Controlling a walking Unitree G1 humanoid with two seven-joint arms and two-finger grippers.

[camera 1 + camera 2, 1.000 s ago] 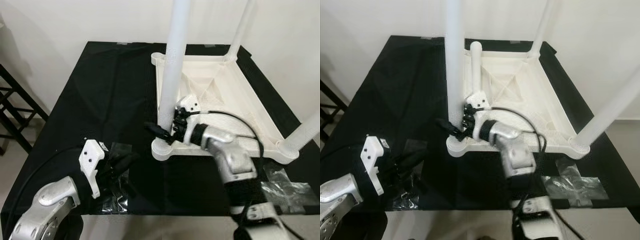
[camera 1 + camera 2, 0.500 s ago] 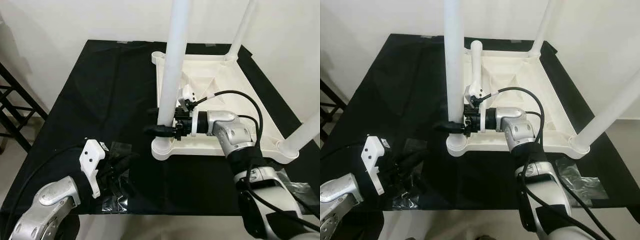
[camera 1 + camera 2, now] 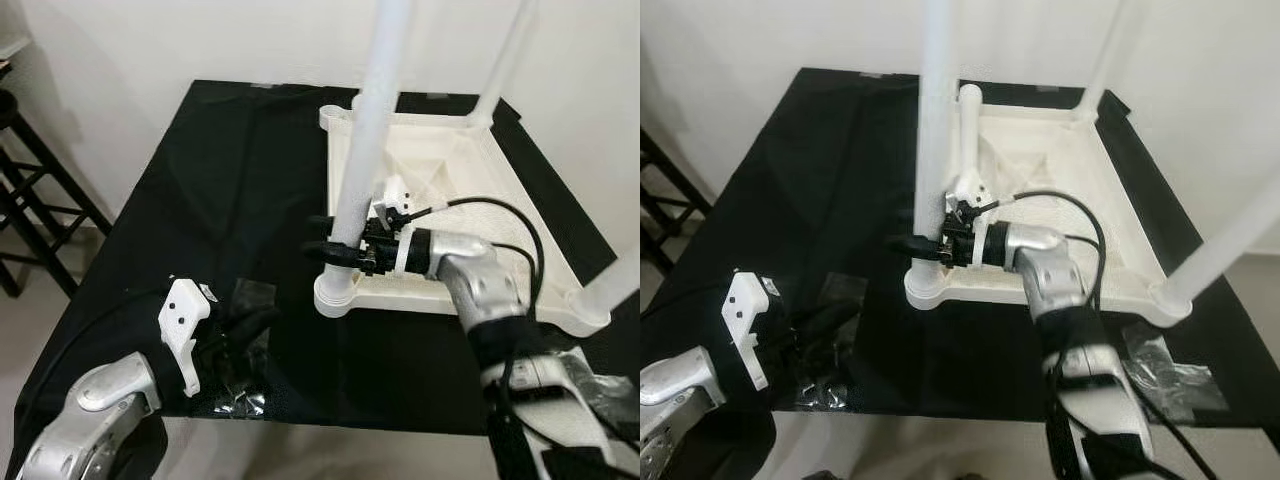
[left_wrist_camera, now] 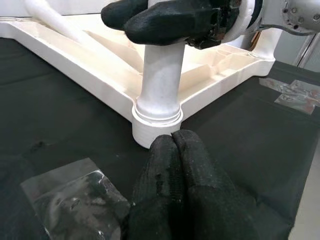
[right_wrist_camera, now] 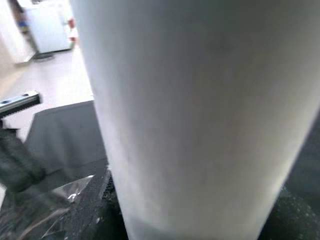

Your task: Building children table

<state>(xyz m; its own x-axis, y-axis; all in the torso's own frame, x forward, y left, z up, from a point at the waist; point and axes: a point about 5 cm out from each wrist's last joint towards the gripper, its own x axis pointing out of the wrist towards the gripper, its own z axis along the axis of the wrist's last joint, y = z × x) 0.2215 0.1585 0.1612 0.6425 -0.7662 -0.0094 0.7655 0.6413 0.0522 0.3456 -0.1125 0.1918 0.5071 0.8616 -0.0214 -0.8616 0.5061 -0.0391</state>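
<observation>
Right pincer (image 3: 335, 240) stays clamped on leg (image 3: 368, 140) (view shifted).

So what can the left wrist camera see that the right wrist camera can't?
The left wrist view shows the leg's socket at the corner of the upturned white tabletop, the left gripper with its fingers together, and the right gripper clamped around the leg. The right wrist view shows a floor and pale furniture beyond the black cloth. Both show the white leg and clear tape.
</observation>
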